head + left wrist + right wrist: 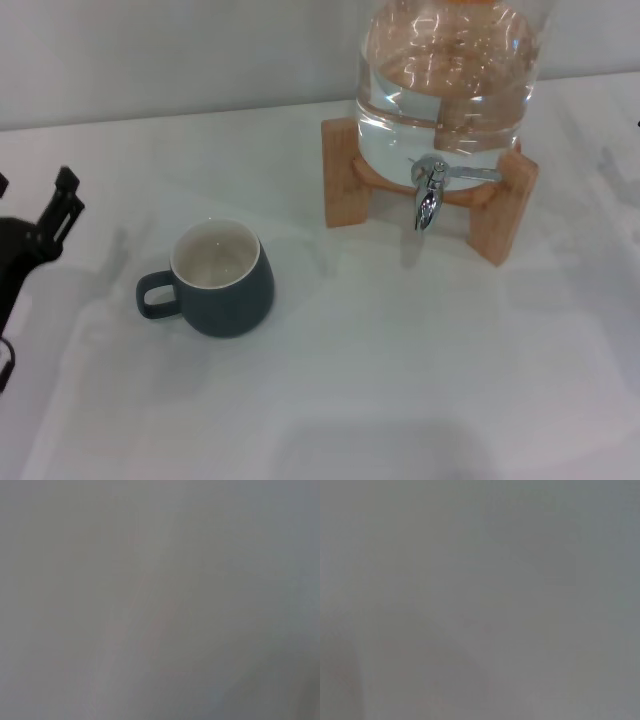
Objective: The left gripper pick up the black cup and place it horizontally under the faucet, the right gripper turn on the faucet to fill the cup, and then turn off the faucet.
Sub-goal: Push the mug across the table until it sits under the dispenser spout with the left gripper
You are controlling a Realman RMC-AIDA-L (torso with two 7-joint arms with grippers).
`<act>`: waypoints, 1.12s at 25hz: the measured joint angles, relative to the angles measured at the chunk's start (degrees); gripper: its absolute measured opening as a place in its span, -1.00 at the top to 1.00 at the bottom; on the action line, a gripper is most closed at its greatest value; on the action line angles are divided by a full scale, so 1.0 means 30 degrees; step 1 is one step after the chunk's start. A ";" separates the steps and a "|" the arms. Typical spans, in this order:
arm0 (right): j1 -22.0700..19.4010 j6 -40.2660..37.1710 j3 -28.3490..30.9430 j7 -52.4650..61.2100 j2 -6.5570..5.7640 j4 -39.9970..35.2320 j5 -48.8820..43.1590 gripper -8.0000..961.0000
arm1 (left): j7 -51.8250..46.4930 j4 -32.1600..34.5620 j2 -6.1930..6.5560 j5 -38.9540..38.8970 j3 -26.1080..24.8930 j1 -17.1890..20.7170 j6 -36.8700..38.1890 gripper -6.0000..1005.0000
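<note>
1. Head view: the left gripper (58, 215) enters at the left edge, mostly cut off. Only part of its black claw shows, but it is open; it holds nothing and is apart from the black cup (222, 278). The right gripper is out of frame.
2. Head view: the cup stands upright on the white table (400, 380), in front of and left of the wooden stand (500, 215), well apart from it. Its mouth faces up, showing the cream inside, and its loop handle points away from the stand, toward the left gripper.
3. Head view: the faucet (430, 195) juts from the stand's front, spout downward, lever lying flat to the side. The water jar (450, 80) above is cut off at the top.
4. Left wrist view: only a blank grey blur.
5. Right wrist view: the same featureless grey.
</note>
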 joint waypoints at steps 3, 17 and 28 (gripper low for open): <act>0.0019 -0.0043 -0.0006 -0.0001 -0.0006 -0.0097 -0.0011 -0.75 | 0.0373 -0.0306 -0.0077 0.1127 0.0015 0.0591 0.0858 -0.76; 0.0095 -0.0435 -0.0272 -0.0001 -0.0033 -0.0334 -0.0012 -0.75 | -0.0228 -0.0392 -0.0246 0.2287 0.0450 0.1959 0.1011 -0.76; 0.0434 -0.1113 -0.0755 -0.0013 -0.0021 -0.1021 -0.0071 -0.75 | -0.0326 -0.0402 -0.0273 0.2328 0.1938 0.2239 0.0761 -0.76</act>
